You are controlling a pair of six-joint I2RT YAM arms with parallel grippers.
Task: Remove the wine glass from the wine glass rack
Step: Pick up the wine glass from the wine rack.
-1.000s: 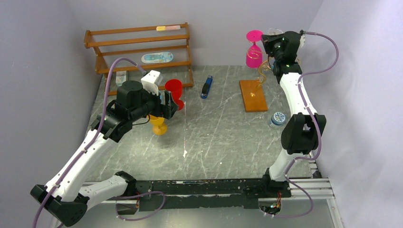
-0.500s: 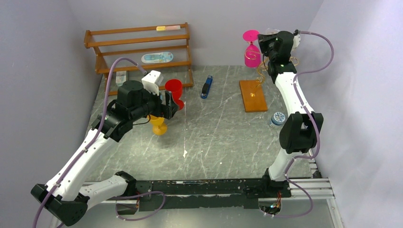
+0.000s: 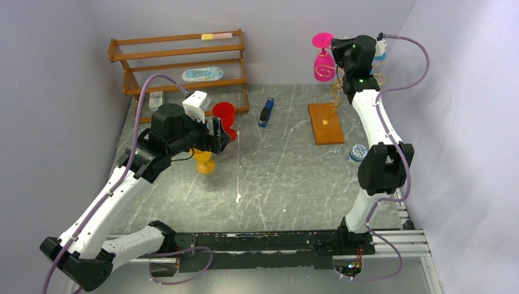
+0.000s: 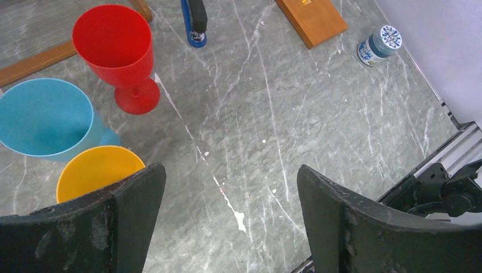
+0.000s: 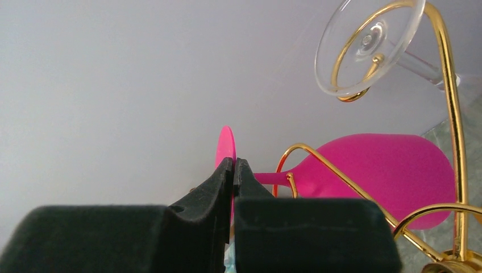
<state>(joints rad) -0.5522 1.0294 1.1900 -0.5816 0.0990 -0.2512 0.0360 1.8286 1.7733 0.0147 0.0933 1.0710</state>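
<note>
- Wine glass (image 5: 386, 170), the pink one, is pinched by the thin edge of its foot (image 5: 225, 149) in the right gripper (image 5: 234, 170). The black padded fingers are pressed almost together, with only the disc between them.
- It hangs bowl-down, high at the back right of the table, and its stem runs through a curl of the wine glass rack (image 5: 449, 114).
- As I see it, the step is sliding the glass out. The stem should travel along the open slot of the curl until the foot is past the wire end, and only then come away.
- Lifting or twisting early would catch the foot on the wire and could tip the whole stand.
- A rim pinch gives little leverage, so a slow, level pull looks wise. The bowl's weight may make the glass swing.
- A clear glass (image 5: 369, 45) hangs on a lower arm just beside it, so the path should stay off that.
- The pink glass is opaque, smooth and matte, probably plastic, with a flat round foot and a rounded bowl.
- The rack is thin, shiny gold wire bent into scrolls, and it stands on a flat orange-brown wooden base (image 3: 325, 122).
- The left gripper (image 4: 228, 176) hangs wide open and empty over the grey veined table (image 4: 295, 125), above a red goblet (image 4: 116, 51), a blue cup (image 4: 42, 116) and a yellow cup (image 4: 94, 170).
</note>
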